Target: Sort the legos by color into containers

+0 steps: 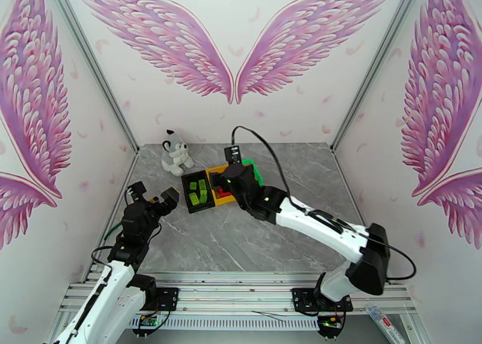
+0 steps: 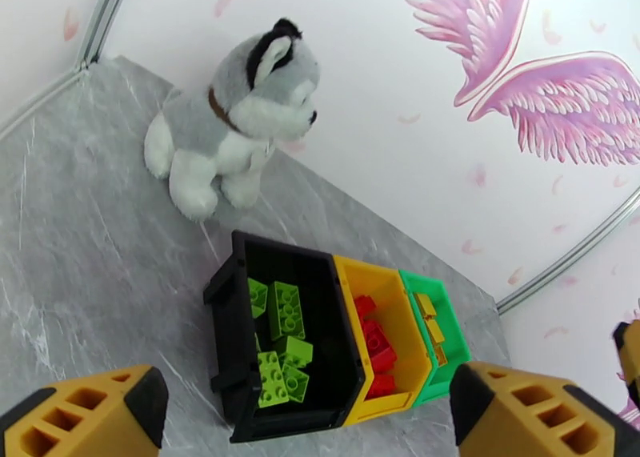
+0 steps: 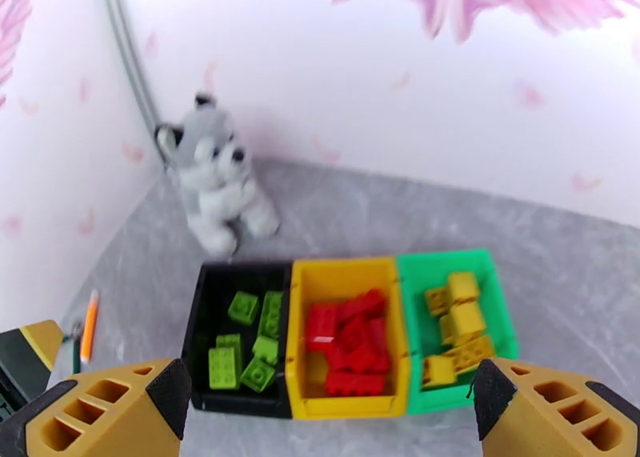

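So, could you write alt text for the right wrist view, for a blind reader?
Three bins stand in a row on a grey table: a black bin holding green bricks, a yellow bin holding red bricks, a green bin holding yellow bricks. A plush husky sits behind the black bin, and the open, empty right fingers frame the bottom corners.

I note a grey-white plush husky (image 1: 175,152) with black ears and a brown collar. It sits upright near the back-left corner of the grey marbled table (image 1: 241,243), close to the wall. Pink wing murals (image 1: 181,44) cover the white walls. A white pen-like item (image 1: 381,318) lies beyond the aluminium base rail (image 1: 241,286), near right.
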Motion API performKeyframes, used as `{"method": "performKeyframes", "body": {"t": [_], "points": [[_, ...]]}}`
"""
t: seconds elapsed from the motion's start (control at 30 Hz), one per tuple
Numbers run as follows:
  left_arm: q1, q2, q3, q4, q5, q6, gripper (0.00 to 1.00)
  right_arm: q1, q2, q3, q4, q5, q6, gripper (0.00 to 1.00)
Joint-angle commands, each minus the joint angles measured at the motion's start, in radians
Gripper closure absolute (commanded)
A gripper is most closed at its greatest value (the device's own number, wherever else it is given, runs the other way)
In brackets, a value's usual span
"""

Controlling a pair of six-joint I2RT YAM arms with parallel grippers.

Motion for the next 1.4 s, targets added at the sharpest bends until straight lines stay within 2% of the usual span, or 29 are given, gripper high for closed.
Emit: {"method": "performKeyframes", "body": {"t": [0.0, 0.1, 0.13, 0.23, 0.3, 0.4, 0.43, 0.5, 0.57, 0.63, 0.87, 1.0, 1.1, 1.13, 1.2, 1.37], "points": [[-0.034, 0.038, 0.172, -0.058, -0.245, 0.085, 0.01, -0.021, -0.119, -0.087, 0.08, 0.128, -0.023, 0.01], [-0.039, 0.077, 0.306, -0.119, -0.266, 0.085, 0.01, -0.047, -0.222, -0.132, 0.088, 0.109, -0.042, 0.01], [-0.045, 0.087, 0.343, -0.123, -0.277, 0.076, 0.01, -0.056, -0.255, -0.174, 0.145, 0.102, -0.074, 0.01], [-0.06, 0.113, 0.393, -0.055, -0.352, 0.06, 0.01, -0.057, -0.357, -0.383, 0.461, 0.076, -0.22, 0.01], [-0.06, 0.127, 0.36, 0.094, -0.361, 0.103, 0.01, -0.059, -0.434, -0.508, 0.626, 0.01, -0.323, 0.01], [-0.06, 0.162, 0.292, 0.345, -0.264, 0.279, 0.01, -0.073, -0.515, -0.557, 0.622, -0.02, -0.388, 0.01], [-0.06, 0.166, 0.286, 0.365, -0.24, 0.337, 0.01, -0.086, -0.526, -0.55, 0.595, -0.013, -0.39, 0.01], [-0.057, 0.165, 0.276, 0.339, -0.254, 0.358, 0.01, -0.121, -0.53, -0.536, 0.558, 0.009, -0.395, 0.01], [-0.052, 0.174, 0.242, 0.37, -0.261, 0.352, 0.01, -0.176, -0.52, -0.538, 0.549, 0.025, -0.406, 0.01], [-0.051, 0.203, 0.184, 0.44, -0.267, 0.423, 0.01, -0.239, -0.505, -0.563, 0.568, 0.038, -0.418, 0.01], [-0.048, 0.423, 0.006, 0.636, -0.525, 0.669, 0.01, -0.521, -0.341, -0.717, 0.63, 0.032, -0.366, 0.01], [-0.029, 0.518, -0.06, 0.69, -0.588, 0.689, 0.01, -0.629, -0.218, -0.809, 0.708, 0.027, -0.35, 0.01], [-0.013, 0.583, -0.075, 0.718, -0.604, 0.67, 0.01, -0.686, -0.157, -0.902, 0.824, -0.035, -0.309, 0.01], [-0.014, 0.579, -0.06, 0.674, -0.602, 0.659, 0.01, -0.701, -0.137, -0.926, 0.856, -0.056, -0.29, 0.01], [-0.002, 0.584, -0.059, 0.684, -0.565, 0.655, 0.01, -0.716, -0.091, -0.96, 0.944, -0.09, -0.28, 0.01], [0.057, 0.587, -0.048, 0.675, -0.478, 0.658, 0.01, -0.725, -0.002, -0.992, 1.148, -0.204, -0.372, 0.01]]}}
